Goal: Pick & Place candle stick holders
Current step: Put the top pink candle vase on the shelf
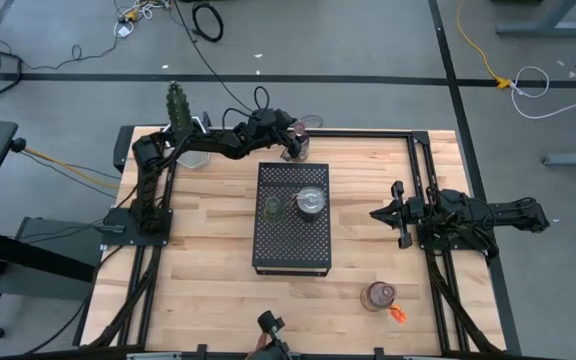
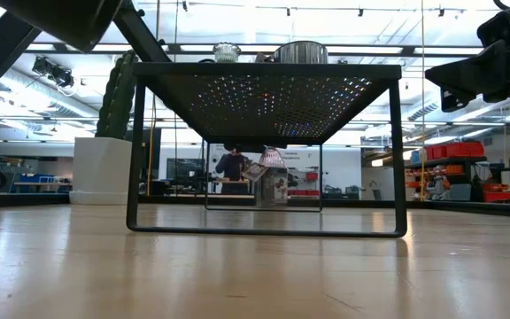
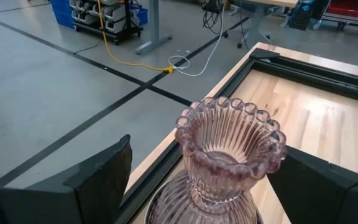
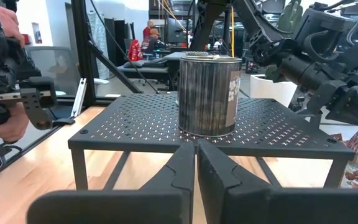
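Nearest our left fingers (image 3: 98, 180), the pink ribbed glass candle stick holder (image 3: 229, 155) stands upright between them, its scalloped rim up and its long axis vertical. The fingers are spread wide on either side of its neck and, as far as we can see, not yet pressing it. In the high view the left gripper (image 1: 298, 143) sits at the far edge of the table (image 1: 208, 290), just beyond the black perforated rack (image 1: 291, 245), with the holder under it; we judge this arm is the one placed for the grasp, since the fingers need only close across the neck.

Farther on, atop the rack, we see a silvery metal can and a green holder (image 1: 273, 208) standing beside each other. Another pinkish holder (image 1: 377, 295) with an orange tag stands on the table near the front right corner, well apart from both arms.

The right gripper (image 1: 396, 213) waits at the table's right side, its fingers (image 4: 219, 171) closed on nothing, pointing toward the rack.
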{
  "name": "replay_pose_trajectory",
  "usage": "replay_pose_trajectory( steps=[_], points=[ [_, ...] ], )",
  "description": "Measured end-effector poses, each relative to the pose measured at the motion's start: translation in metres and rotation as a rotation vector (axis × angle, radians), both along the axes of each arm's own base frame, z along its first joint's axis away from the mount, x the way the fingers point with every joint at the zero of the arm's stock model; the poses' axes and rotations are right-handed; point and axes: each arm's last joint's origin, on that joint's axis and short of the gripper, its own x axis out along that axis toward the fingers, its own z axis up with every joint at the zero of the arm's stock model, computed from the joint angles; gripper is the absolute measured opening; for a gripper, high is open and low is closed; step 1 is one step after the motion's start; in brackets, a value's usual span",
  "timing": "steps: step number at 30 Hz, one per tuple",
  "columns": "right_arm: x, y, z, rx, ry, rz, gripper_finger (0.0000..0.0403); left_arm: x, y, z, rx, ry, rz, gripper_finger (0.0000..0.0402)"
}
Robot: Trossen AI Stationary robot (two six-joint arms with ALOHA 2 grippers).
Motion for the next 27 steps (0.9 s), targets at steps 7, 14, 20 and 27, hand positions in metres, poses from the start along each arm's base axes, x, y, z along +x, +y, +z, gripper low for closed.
replay_pose_trajectory(
  steps=[7,14,20,27],
  points=[
    [0.0000,0.0000,0.0000,0.000,0.000,0.000,0.0023,0.0001,-0.0001,0.0001,0.001,0.000,-0.001,0.0303],
    [0.0000,0.0000,0.0000,0.000,0.000,0.000,0.0023,0.0001,-0.0001,0.0000,0.001,0.000,-0.001,0.0257],
    [0.0000,0.0000,0.0000,0.000,0.000,0.000,0.0023,0.0002,-0.0003,0.0001,0.001,0.000,-0.002,0.0216],
    [0.0000,0.0000,0.0000,0.000,0.000,0.000,0.0023,0.0006,-0.0009,0.0001,0.000,-0.002,-0.012,0.0174]
  ],
)
